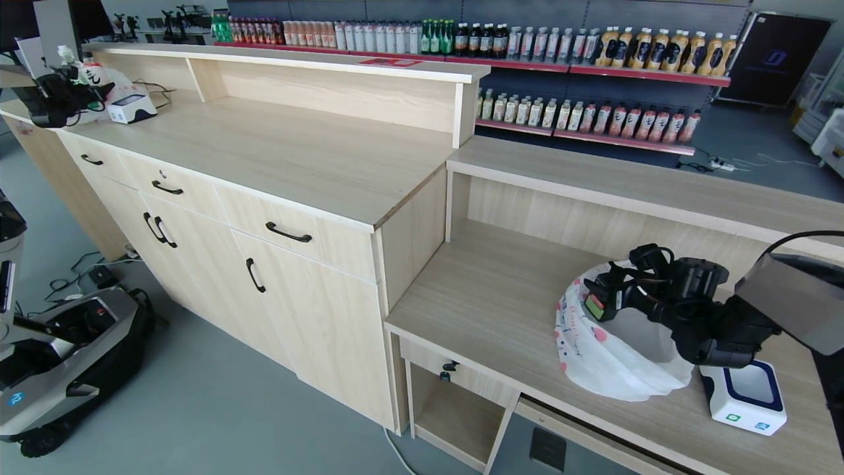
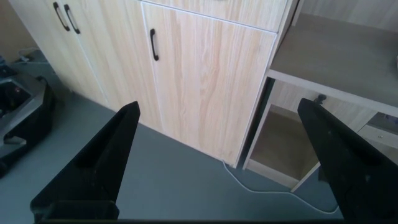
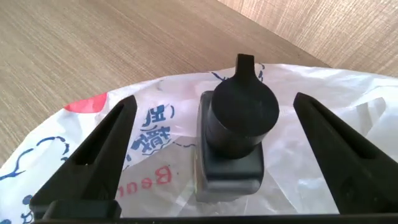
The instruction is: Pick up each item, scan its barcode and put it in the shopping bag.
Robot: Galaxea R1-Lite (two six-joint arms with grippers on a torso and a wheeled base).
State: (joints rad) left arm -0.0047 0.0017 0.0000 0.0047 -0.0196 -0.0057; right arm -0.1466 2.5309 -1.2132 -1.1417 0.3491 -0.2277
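A white shopping bag (image 1: 610,359) with red and blue print stands open on the low wooden counter (image 1: 488,297). My right gripper (image 1: 591,295) hovers over the bag's mouth. In the right wrist view a dark bottle (image 3: 231,155) with a round black cap lies inside the bag (image 3: 93,149), and my right gripper (image 3: 214,102) is open above it, fingers wide apart and not touching it. A white and blue barcode scanner (image 1: 748,396) sits on the counter just right of the bag. My left gripper (image 2: 217,107) is open and holds nothing, out over the grey floor in front of the cabinet doors.
A taller counter (image 1: 264,145) with drawers and doors stands to the left, carrying another scanner (image 1: 132,107) and a black arm at its far end. Store shelves of bottles (image 1: 527,46) line the back. Another robot base (image 1: 59,349) sits on the floor at left.
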